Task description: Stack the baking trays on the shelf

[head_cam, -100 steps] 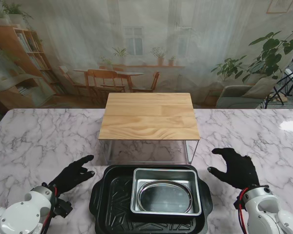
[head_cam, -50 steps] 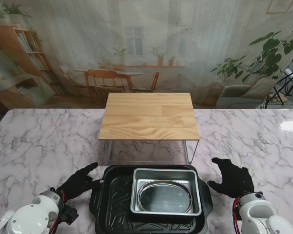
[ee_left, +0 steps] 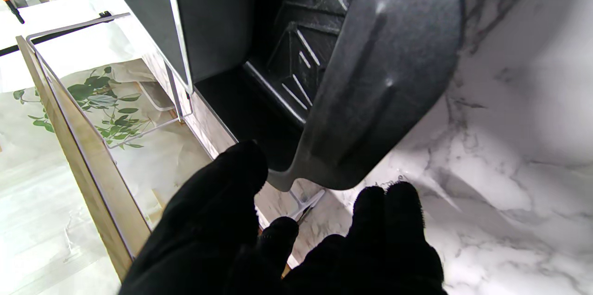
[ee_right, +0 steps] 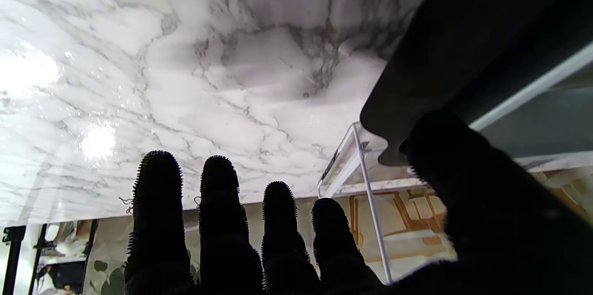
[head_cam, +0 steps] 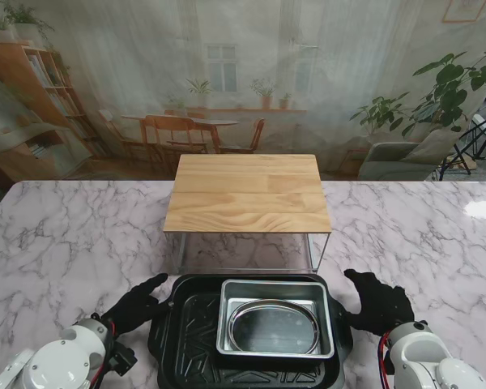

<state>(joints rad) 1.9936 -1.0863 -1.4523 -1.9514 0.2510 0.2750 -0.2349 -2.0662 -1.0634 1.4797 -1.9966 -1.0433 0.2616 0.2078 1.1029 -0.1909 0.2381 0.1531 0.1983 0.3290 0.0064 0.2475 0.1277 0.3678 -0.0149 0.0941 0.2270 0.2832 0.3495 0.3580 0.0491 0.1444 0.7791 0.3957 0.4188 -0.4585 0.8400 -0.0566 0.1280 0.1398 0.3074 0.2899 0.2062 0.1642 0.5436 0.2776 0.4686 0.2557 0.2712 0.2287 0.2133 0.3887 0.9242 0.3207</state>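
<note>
Left hand (head_cam: 138, 306) and right hand (head_cam: 381, 301) spread empty beside black tray (head_cam: 176, 340), its near edge cut off

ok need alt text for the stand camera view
Two black-gloved robot hands, left hand and right hand, flank a black baking tray holding a silver rectangular pan with a round tin inside. A wood-topped wire shelf stands just beyond on the marble table.
</note>
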